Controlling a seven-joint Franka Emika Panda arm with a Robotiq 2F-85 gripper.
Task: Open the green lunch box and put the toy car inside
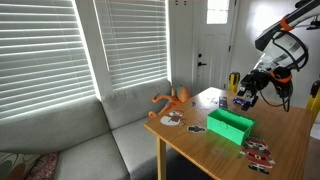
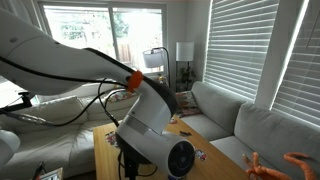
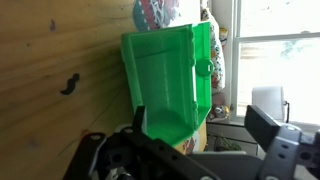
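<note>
The green lunch box [image 1: 230, 125] stands on the wooden table [image 1: 290, 140], and its hollow inside shows. In the wrist view the box [image 3: 165, 70] fills the middle, with a latch on its right side. My gripper [image 1: 245, 92] hangs above the table just behind the box. In the wrist view my gripper [image 3: 200, 112] has its fingers spread wide on either side of the box's near end, with nothing between them. Small colourful toys [image 1: 260, 152] lie near the table's front corner. I cannot tell which is the toy car.
An orange octopus-like toy [image 1: 172, 100] and a small item [image 1: 170, 118] lie at the table's sofa-side end. A grey sofa [image 1: 90, 140] stands beside the table. In an exterior view the arm [image 2: 150, 120] blocks most of the table [image 2: 105, 140].
</note>
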